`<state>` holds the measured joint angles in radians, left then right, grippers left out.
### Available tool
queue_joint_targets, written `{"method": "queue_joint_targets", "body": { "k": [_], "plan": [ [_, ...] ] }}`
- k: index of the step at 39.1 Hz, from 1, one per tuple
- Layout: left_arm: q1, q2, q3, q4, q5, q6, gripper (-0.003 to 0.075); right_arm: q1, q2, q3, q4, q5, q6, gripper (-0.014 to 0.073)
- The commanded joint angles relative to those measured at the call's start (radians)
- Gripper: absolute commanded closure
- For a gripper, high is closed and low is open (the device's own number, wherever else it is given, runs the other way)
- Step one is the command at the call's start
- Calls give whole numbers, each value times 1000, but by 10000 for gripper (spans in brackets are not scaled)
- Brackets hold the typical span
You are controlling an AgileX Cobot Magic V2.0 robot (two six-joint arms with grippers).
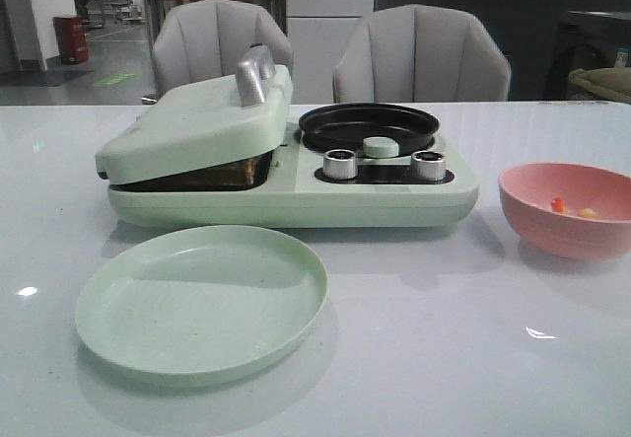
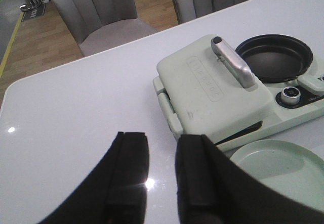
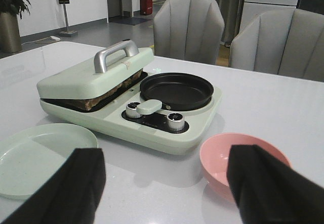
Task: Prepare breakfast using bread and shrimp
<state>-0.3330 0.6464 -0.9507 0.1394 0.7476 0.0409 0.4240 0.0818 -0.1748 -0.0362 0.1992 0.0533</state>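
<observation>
Bread [image 3: 109, 93] under press lid, well beyond open right gripper [image 3: 164, 186]

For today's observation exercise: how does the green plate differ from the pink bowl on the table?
The green plate is wide, shallow and bare; the pink bowl is narrower, deep-walled, with small orange and pale shrimp pieces inside. The plate lies before the sandwich press lid; the bowl sits right of the appliance. Both are round and rest upright.
</observation>
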Motion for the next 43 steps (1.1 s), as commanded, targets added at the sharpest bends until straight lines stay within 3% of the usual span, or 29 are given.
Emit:
{"method": "queue_joint_targets", "body": {
  "k": [1, 14, 25, 36, 43],
  "plan": [
    [3, -71, 52, -12, -86, -14, 475, -4, 13, -27, -2, -86, -5, -6],
    [3, -383, 304, -105, -167, -14, 475, -4, 13, -27, -2, -86, -5, -6],
    [3, -637, 418, -102, -181, -14, 482, -4, 13, -27, -2, -86, -5, -6],
    [3, -662, 508, -125, -191, -14, 484, -4, 13, -27, -2, -86, -5, -6],
    [3, -662, 555, -127, -217, -14, 617, -4, 13, -27, -2, -86, -5, -6]
  ]
}}
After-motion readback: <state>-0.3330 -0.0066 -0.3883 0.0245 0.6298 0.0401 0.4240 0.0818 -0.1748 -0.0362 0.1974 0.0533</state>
